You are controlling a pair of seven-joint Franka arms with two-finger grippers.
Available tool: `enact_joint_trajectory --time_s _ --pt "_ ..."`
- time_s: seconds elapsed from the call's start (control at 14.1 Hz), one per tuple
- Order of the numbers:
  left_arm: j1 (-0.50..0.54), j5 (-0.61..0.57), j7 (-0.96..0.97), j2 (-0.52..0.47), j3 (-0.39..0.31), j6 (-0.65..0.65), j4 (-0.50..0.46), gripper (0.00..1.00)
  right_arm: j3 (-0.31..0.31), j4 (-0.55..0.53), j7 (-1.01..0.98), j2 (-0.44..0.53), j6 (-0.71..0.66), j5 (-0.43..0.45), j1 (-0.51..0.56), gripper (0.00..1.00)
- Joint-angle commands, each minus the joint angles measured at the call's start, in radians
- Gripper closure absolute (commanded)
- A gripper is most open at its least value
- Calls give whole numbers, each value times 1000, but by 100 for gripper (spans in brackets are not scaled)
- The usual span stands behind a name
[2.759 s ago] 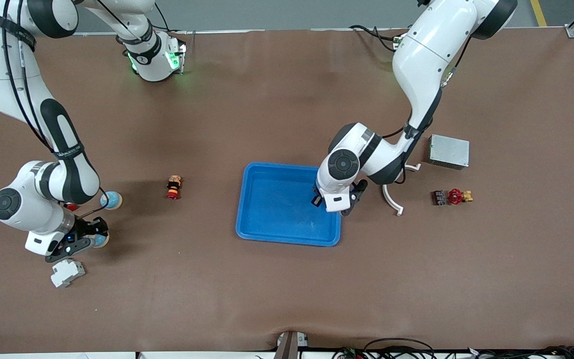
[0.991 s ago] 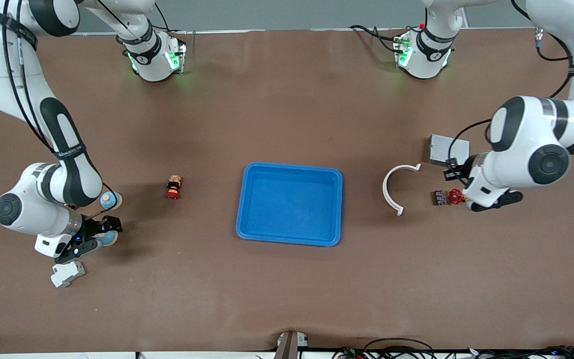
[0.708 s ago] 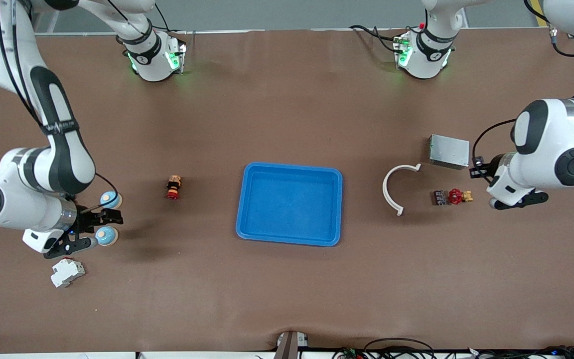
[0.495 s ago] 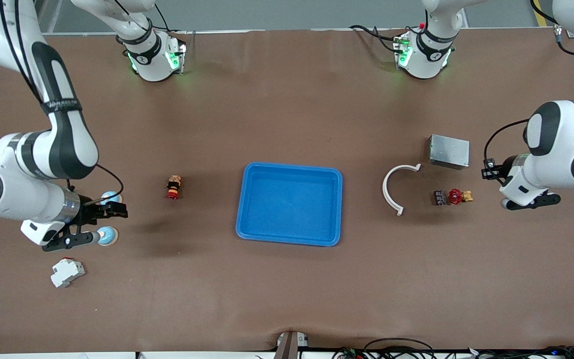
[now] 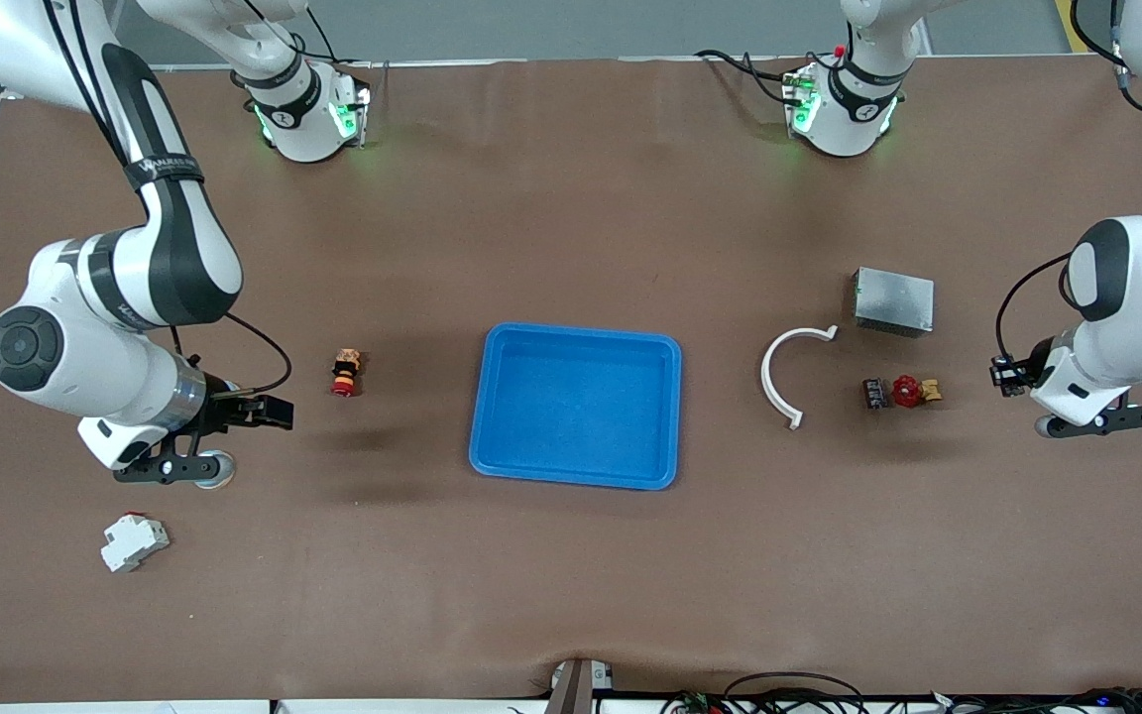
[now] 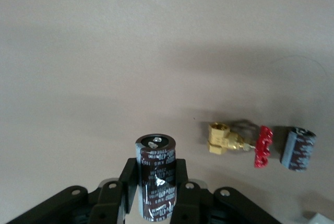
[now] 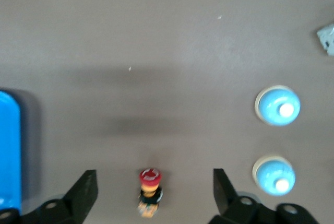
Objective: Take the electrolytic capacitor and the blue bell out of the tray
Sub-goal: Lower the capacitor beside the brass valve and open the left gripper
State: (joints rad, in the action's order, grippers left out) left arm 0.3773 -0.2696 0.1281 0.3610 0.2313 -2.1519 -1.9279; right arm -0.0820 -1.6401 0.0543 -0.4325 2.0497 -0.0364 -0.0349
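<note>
My left gripper [image 5: 1086, 420] is shut on a dark capacitor [image 6: 155, 177] and holds it level in the air at the left arm's end of the table. A second capacitor [image 5: 872, 393] lies on the table beside a red valve [image 5: 906, 391]; both also show in the left wrist view, the capacitor [image 6: 298, 149] and the valve [image 6: 263, 146]. My right gripper [image 5: 174, 466] is open and empty, up over two light blue bells [image 7: 277, 105] [image 7: 274, 175]. In the front view only one bell [image 5: 218, 471] peeks out under it. The blue tray [image 5: 480, 407] is empty.
A red push button [image 5: 345, 372] lies between the bells and the tray. A white breaker [image 5: 135, 541] lies nearer the front camera than the bells. A white curved piece [image 5: 775, 377] and a grey metal box [image 5: 893, 300] lie near the valve.
My left gripper has swung from over the tray's corner out to the left arm's end of the table. My right gripper has risen off the nearer bell, which stays on the table.
</note>
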Motion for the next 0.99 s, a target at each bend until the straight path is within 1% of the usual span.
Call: enact_joint_trajectory --time_s 0.0,0.14,0.35,0.57,0.71,0.92 --pt "17 -20 -8 -11 13 -104 -64 100 2 -11 -74 -81 81 3 55 100" --pt "15 -20 -10 -8 11 -198 -121 100 4 -18 -132 -149 186 4 90 100" --pt "28 -22 -13 3 13 -220 -140 100 2 -20 -179 -227 288 4 109 100" --pt "32 -23 -50 21 13 -295 -180 100 4 -20 -182 -258 340 4 102 100" --pt "32 -69 -56 41 13 -309 -181 100 4 -21 -183 -265 355 4 102 100" --pt "54 -89 -58 59 13 -359 -204 100 4 -21 -237 -268 359 6 116 100"
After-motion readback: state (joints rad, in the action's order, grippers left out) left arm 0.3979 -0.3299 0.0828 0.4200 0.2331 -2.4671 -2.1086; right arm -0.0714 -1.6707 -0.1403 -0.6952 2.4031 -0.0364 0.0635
